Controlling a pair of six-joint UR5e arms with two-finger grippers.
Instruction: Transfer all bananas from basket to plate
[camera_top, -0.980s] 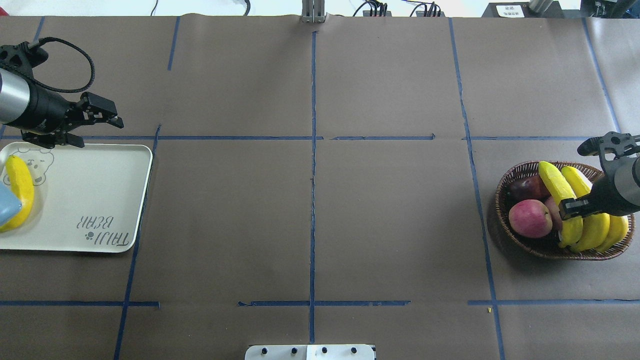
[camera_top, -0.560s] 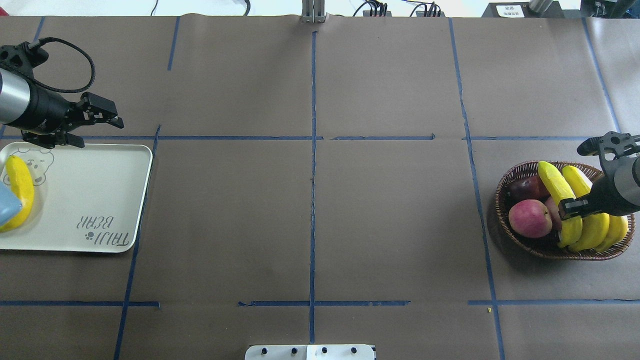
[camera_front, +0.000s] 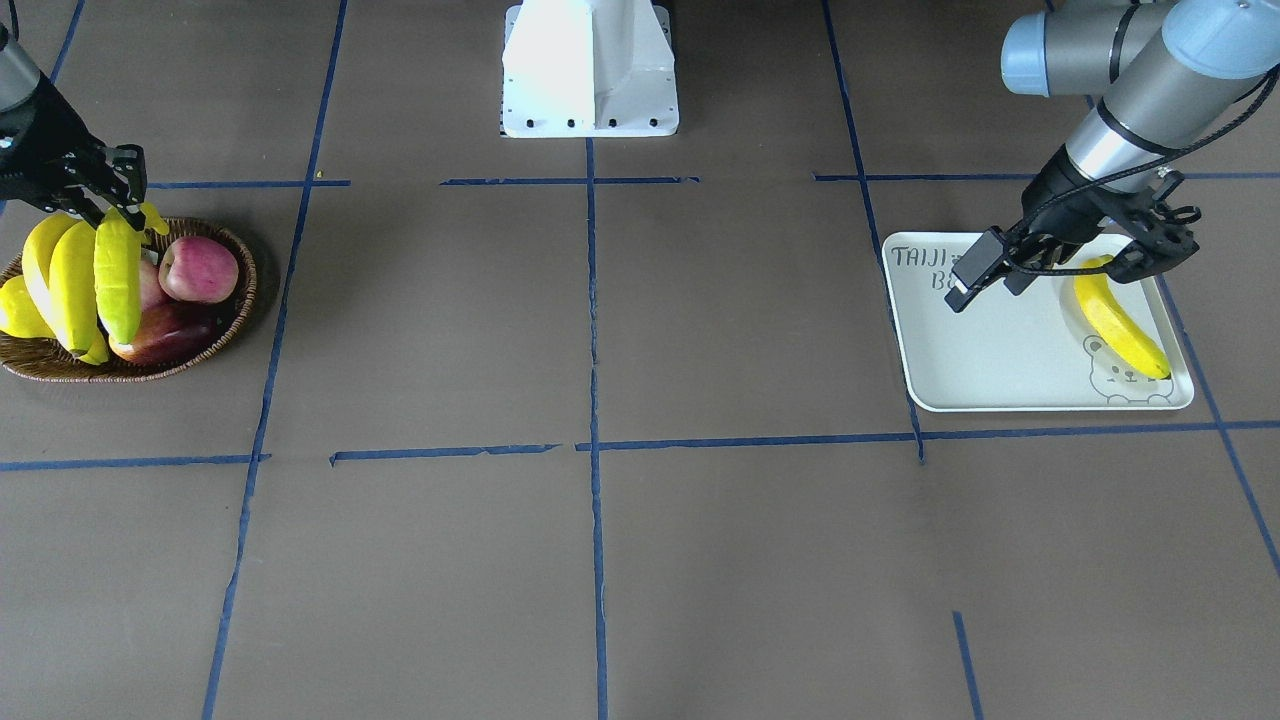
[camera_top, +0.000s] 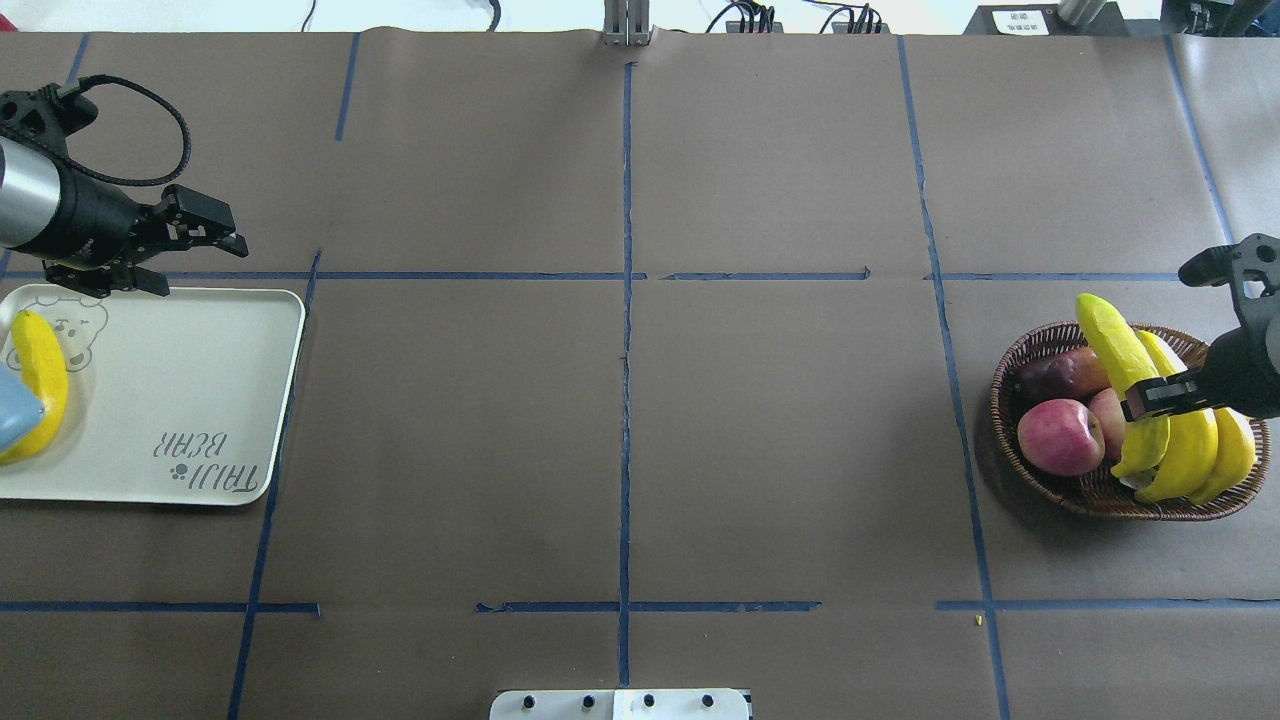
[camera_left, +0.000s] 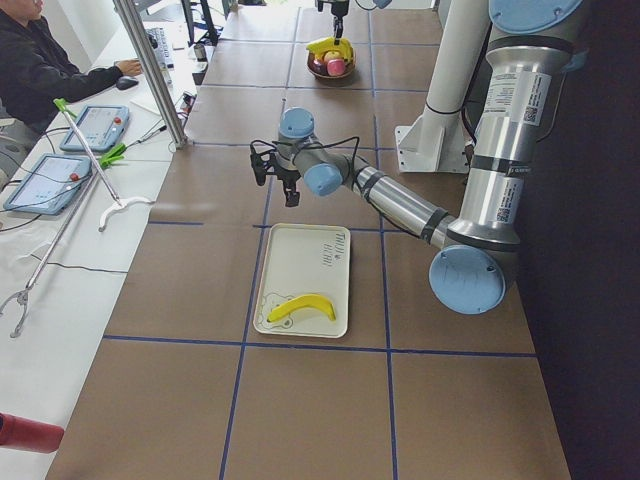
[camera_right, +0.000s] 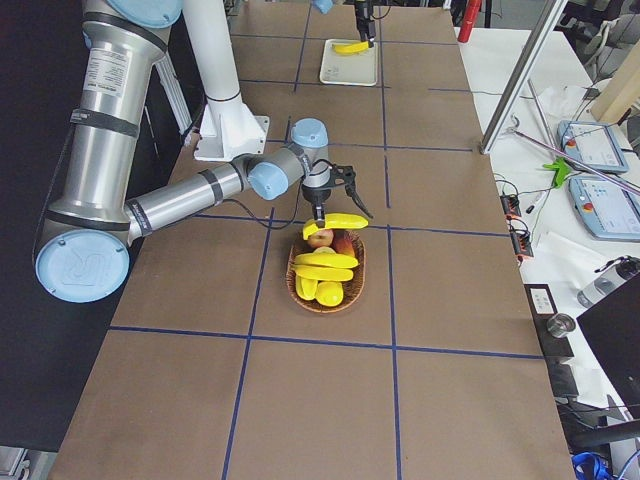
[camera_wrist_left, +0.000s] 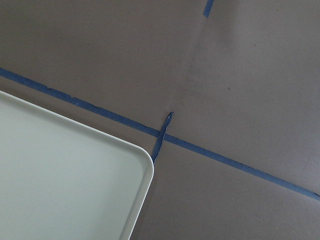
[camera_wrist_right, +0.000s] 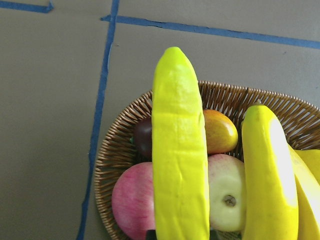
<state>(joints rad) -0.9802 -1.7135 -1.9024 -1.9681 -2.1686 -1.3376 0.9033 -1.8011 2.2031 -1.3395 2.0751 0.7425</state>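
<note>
- Right gripper (camera_top: 1152, 398) pinches the greenish banana (camera_top: 1110, 340) near its lower end, over the wicker basket (camera_top: 1003, 385); in the overhead view its long axis runs 11 to 5 o'clock
- The TAIJI BEAR tray (camera_top: 180, 380) lies well apart at 9 o'clock and holds a delivered banana (camera_top: 40, 380)
- Left gripper (camera_top: 203, 266), spread and empty, hovers at the tray's far edge, much nearer to it

A brown taped tabletop (camera_front: 600, 330) is shown, with the white robot base (camera_front: 590, 70) at its far edge. On the base's right-arm side, a greenish banana (camera_front: 118, 280) is gripped at its top by the right gripper (camera_front: 110, 190) over a wicker basket (camera_front: 225, 330) of bananas (camera_front: 60, 280) and apples (camera_front: 198, 268). On the base's left-arm side, a white plate (camera_front: 1000, 360) bearing a lone banana (camera_front: 1120, 325) is overhung by the left gripper (camera_front: 985, 285), fingers spread.
</note>
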